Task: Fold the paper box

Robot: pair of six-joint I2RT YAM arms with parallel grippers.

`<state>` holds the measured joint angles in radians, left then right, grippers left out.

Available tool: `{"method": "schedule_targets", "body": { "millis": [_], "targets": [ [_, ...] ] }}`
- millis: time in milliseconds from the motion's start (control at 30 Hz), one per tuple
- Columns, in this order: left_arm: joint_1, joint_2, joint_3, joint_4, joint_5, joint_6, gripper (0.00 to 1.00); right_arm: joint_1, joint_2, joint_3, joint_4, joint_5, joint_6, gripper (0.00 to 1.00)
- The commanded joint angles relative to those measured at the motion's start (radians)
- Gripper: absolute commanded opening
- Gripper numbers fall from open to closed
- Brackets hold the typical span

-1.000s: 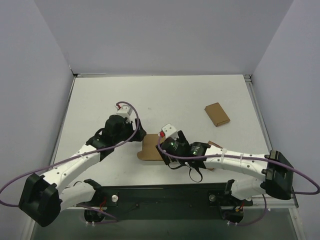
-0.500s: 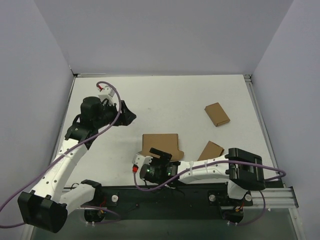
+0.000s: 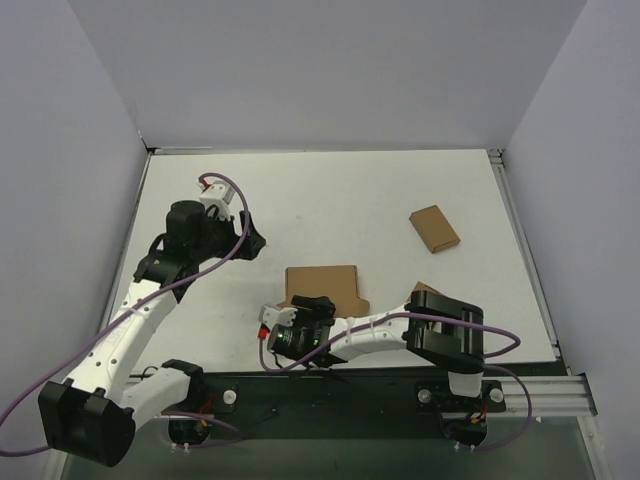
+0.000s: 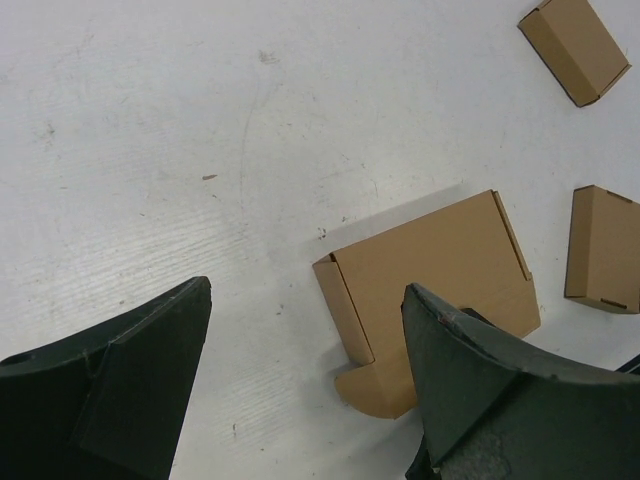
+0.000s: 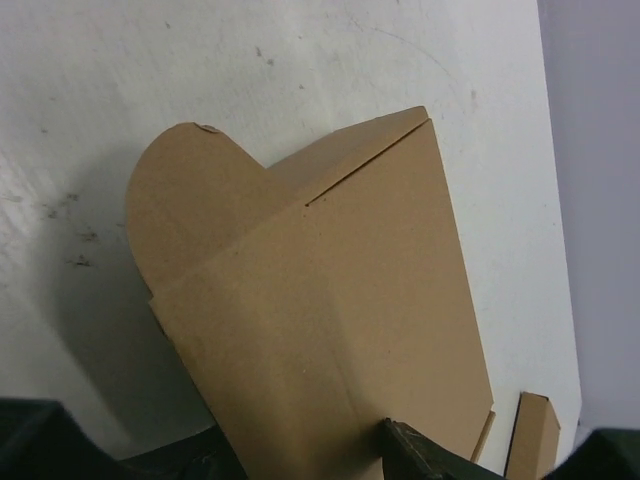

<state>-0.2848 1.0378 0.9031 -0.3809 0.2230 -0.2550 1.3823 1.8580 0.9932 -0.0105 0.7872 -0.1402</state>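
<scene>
Cardboard sheet, plain brown paper box (image 3: 322, 286), lies on white table (image 3: 360, 195), mid-table toward near edge. Left gripper (image 4: 305, 300) hangs off box's left side, fingers wide apart, holding nothing. Right gripper (image 3: 317, 308) sits at box's near edge by rounded flap (image 5: 190, 190); cannot tell its grip. Two small brown cardboard boxes (image 3: 434, 228) lie right of it.

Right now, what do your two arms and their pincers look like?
Both the left arm and right arm: white tube links, bulky black joint housings, a purple cable looping along each. The left pincer and right pincer: matte black fingers, small white wrist block with a red connector.
</scene>
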Motion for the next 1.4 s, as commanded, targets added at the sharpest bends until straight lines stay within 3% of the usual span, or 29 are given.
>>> {"method": "schedule_targets", "body": {
  "millis": [0,100,233,267,467,600,900,1067,1367],
  "targets": [
    [0.013,-0.018,-0.006,0.048,-0.017,0.026,0.87,-0.026,0.012,0.030,-0.029,0.050,-0.029,0.45],
    [0.015,-0.024,-0.012,0.048,-0.019,0.028,0.87,-0.028,0.001,0.041,-0.063,0.035,-0.035,0.30],
    [0.015,-0.031,-0.016,0.046,-0.016,0.031,0.87,-0.038,-0.042,0.094,-0.199,-0.034,0.004,0.25],
    [0.015,-0.033,-0.018,0.045,-0.014,0.033,0.87,-0.049,-0.061,0.125,-0.274,-0.069,0.023,0.17],
    [0.015,-0.047,-0.021,0.048,-0.005,0.036,0.87,-0.120,-0.180,0.209,-0.494,-0.248,0.059,0.05],
    [0.015,-0.055,-0.027,0.050,0.012,0.039,0.87,-0.166,-0.232,0.255,-0.592,-0.377,0.047,0.04],
    [0.013,-0.074,-0.041,0.063,0.082,0.057,0.87,-0.207,-0.256,0.311,-0.681,-0.499,0.031,0.02],
    [0.015,-0.091,-0.055,0.060,0.088,0.060,0.87,-0.252,-0.289,0.370,-0.753,-0.667,0.017,0.02],
    [0.013,-0.108,-0.088,0.077,0.280,0.054,0.87,-0.359,-0.260,0.439,-0.821,-0.871,-0.013,0.02]
  ]
}}
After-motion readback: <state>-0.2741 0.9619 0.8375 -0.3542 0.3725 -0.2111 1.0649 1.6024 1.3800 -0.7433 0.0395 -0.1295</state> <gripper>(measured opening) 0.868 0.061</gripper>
